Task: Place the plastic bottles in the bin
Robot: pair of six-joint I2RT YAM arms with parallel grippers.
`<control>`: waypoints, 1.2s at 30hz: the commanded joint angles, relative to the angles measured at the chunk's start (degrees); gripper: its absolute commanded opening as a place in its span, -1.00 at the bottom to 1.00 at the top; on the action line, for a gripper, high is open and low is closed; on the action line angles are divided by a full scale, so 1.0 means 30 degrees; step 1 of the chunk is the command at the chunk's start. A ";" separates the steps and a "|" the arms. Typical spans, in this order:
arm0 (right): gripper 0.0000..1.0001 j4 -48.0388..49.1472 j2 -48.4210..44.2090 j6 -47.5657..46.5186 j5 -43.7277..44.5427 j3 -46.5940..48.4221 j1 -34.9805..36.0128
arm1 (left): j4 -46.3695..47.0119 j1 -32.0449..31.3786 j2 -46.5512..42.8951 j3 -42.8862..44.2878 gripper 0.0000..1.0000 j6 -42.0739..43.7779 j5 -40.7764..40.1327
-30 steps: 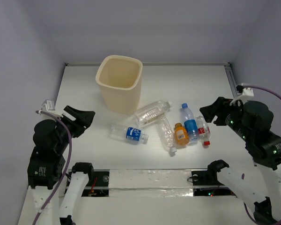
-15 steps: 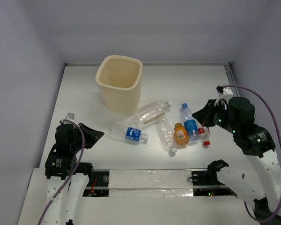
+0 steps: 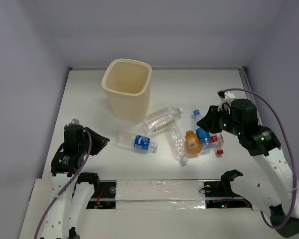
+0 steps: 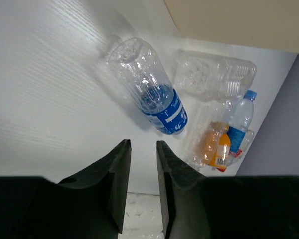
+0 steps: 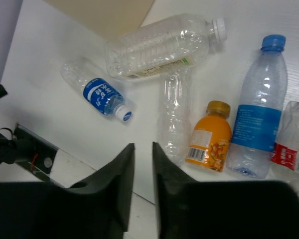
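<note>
Across the white table (image 3: 84, 94) the bin (image 3: 125, 107) is my landmark. It stands upright at the back with its mouth clear. All six bottles lie on the table in front of it and to its right, so I judge the job not yet begun.

My left gripper (image 4: 143, 144) sits low, in front of the bin and off to its left. It points at the blue-label bottle (image 4: 152, 92). Its fingers are drawn almost together, with a thin slot between them and nothing held. My right gripper (image 5: 142, 147) hovers well right of the bin, over the cluster. It is likewise nearly closed and empty. Both would have to spread before any grasp.

The big clear bottle (image 5: 162, 47) lies closest to the bin, just off its front right corner, with its white cap pointing away. The blue-cap bottle (image 5: 259, 107) is farthest right but one, side by side with the orange bottle (image 5: 209, 134) and close against it. A slim clear bottle (image 5: 173, 117) lies just bin-side of the orange one, its far end against the big bottle. The red-label bottle (image 5: 291, 144) lies against the blue-cap one, farthest from the bin.

That packing is what stands in my way on the right, since the fingers have little room between neighbours. The blue-label bottle lies alone in front of the bin, apart from the rest. It looks to me like the easier first pick.
</note>
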 commanded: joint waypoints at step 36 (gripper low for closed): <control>0.85 0.0802 -0.0361 -0.1265 -0.3241 -0.2339 0.0982 | 0.7799 -1.1955 1.2387 -0.0817 0.74 -1.2857 -1.2636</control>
